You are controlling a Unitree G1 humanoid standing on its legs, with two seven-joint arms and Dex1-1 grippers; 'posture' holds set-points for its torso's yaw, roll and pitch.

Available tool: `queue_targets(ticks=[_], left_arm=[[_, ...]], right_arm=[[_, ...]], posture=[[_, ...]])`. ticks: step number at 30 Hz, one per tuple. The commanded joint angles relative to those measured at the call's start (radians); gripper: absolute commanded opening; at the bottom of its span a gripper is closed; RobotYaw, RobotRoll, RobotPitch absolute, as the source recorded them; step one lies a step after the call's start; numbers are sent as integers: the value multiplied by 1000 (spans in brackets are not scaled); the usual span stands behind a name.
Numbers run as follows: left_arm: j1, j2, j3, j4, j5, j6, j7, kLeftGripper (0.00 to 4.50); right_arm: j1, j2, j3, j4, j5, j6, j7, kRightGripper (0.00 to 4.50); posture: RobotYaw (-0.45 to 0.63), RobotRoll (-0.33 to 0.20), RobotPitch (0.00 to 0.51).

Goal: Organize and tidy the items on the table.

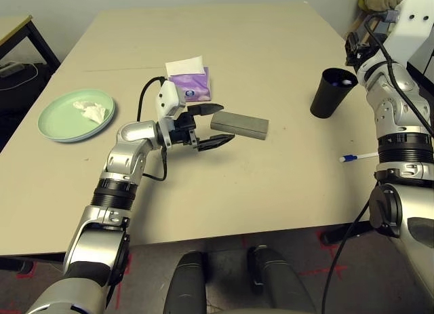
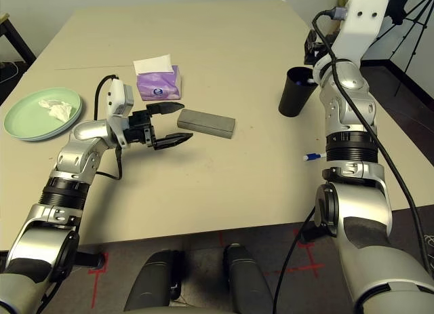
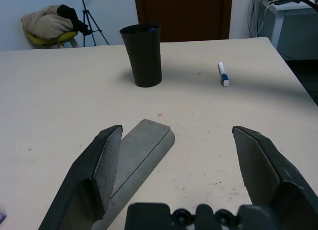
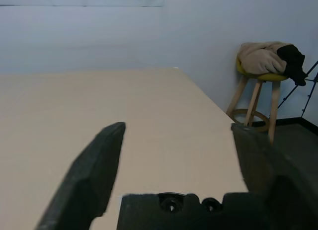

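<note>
The grey oblong glasses case (image 1: 239,125) lies flat near the middle of the table (image 1: 271,43). My left gripper (image 1: 224,124) is open at the case's left end, one finger behind that end and one in front of it, with nothing gripped. In the left wrist view the case (image 3: 141,150) runs alongside one finger (image 3: 107,160). My right gripper (image 4: 179,128) is open, raised above and behind the black cup (image 1: 333,91). A small blue and white thing shows inside the cup's rim. A white marker with a blue cap (image 1: 358,157) lies in front of the cup, near the table's right edge.
A purple tissue box (image 1: 190,83) stands just behind my left gripper. A pale green plate (image 1: 51,117) holding a crumpled white tissue (image 1: 91,110) sits at the left. A black-legged side table (image 1: 13,29) is at far left. A stool with clothes (image 4: 268,66) stands beyond the table.
</note>
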Motion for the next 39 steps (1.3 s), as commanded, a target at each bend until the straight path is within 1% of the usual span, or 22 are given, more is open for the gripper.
queue_targets(ticks=[1, 3, 5, 7, 8, 10, 11, 13, 15, 19, 21, 23, 31, 39], left_arm=[[1, 0, -2, 10, 10, -6, 4, 4500], [2, 0, -1, 8, 10, -5, 6, 4500], [6, 2, -1, 3, 8, -4, 6, 4500], [14, 5, -1, -9, 7, -3, 5, 4500], [19, 8, -2, -14, 7, -7, 2, 4500], [28, 12, -3, -22, 6, -12, -3, 4500], [32, 14, -2, -26, 5, -12, -3, 4500], [35, 15, -1, -30, 3, -10, 0, 4500], [36, 14, -1, -32, 3, -7, 3, 4500], [41, 10, -4, -45, 2, -2, 8, 4500], [42, 7, -6, -44, 3, -2, 8, 4500], [43, 5, -8, -42, 4, -4, 7, 4500], [47, -9, -11, -44, 5, -2, 12, 4500], [64, -5, -10, -65, 0, 10, 9, 4500]], right_arm=[[0, -6, 10, 2, 2, -15, 34, 4484], [-3, -5, 12, 1, 15, -21, 71, 4484], [1, -15, 36, -3, 19, -13, 142, 4484], [26, -43, 98, -32, 37, -55, 345, 4484], [45, -70, 136, -53, 47, -127, 487, 4484], [68, -108, 177, -75, 61, -220, 664, 4484], [85, -135, 203, -97, 87, -222, 785, 4484], [135, -227, 286, -137, 102, -205, 1044, 4484], [159, -307, 358, -124, 60, -224, 1191, 4484], [158, -391, 427, -78, 4, -251, 1340, 4484], [146, -422, 458, -52, -25, -284, 1414, 4484], [137, -459, 498, -25, -77, -336, 1478, 4484], [62, -535, 627, 151, -291, -563, 1570, 4484], [12, -548, 688, 270, -453, -644, 1559, 4484]], posture=[[114, 0, 97], [117, 0, 101], [120, 0, 104], [124, 0, 109], [126, 0, 112], [126, 0, 116], [127, 0, 116], [129, 0, 120], [130, 0, 123], [129, 0, 137], [126, 0, 141], [122, 0, 145], [117, 0, 162], [115, 0, 175]])
